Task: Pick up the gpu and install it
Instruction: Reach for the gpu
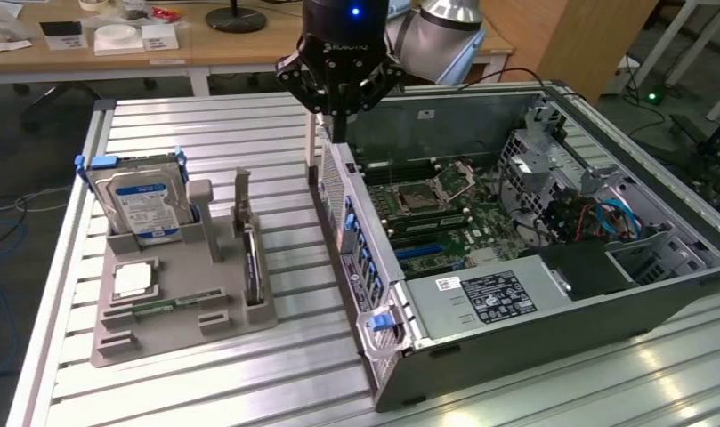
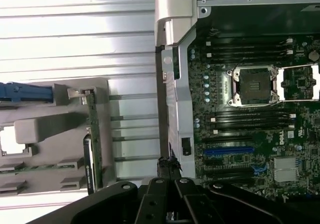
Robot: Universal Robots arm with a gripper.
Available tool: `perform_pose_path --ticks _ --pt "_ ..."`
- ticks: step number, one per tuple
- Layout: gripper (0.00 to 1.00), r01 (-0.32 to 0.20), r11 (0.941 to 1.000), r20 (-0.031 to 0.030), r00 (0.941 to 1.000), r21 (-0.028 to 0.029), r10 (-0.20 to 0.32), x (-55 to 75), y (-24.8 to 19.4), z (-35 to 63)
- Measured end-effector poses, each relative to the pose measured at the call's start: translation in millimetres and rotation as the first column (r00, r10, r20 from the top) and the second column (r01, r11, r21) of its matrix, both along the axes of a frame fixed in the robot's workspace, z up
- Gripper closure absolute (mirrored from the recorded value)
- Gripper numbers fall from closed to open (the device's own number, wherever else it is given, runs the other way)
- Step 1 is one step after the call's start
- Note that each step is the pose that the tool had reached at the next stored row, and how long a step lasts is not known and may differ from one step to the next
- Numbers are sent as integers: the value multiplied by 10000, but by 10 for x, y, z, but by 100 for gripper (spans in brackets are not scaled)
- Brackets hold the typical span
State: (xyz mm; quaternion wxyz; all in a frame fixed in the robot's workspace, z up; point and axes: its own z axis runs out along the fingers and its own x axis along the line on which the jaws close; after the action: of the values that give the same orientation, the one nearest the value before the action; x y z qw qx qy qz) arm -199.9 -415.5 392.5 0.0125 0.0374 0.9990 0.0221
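Note:
The gpu stands on edge in a slot of the grey holder on the slatted table, a thin green card with a metal bracket at its far end. From the wrist view the gpu shows edge-on in the holder. My black gripper hangs above the rear wall of the open computer case, to the exterior view's right of the gpu and well apart from it. Its fingers are shut together with nothing between them. The gripper tip sits over the case's edge beside the motherboard.
A silver hard drive with blue rails, a processor chip and a memory stick share the holder. Inside the case lie a blue slot, the power supply and cables. A desk stands behind.

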Motion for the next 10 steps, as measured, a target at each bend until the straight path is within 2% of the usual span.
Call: perform_pose_path --ticks 10 --pt "89 0 10000 0 10000 0 0 -248 -109 -3"
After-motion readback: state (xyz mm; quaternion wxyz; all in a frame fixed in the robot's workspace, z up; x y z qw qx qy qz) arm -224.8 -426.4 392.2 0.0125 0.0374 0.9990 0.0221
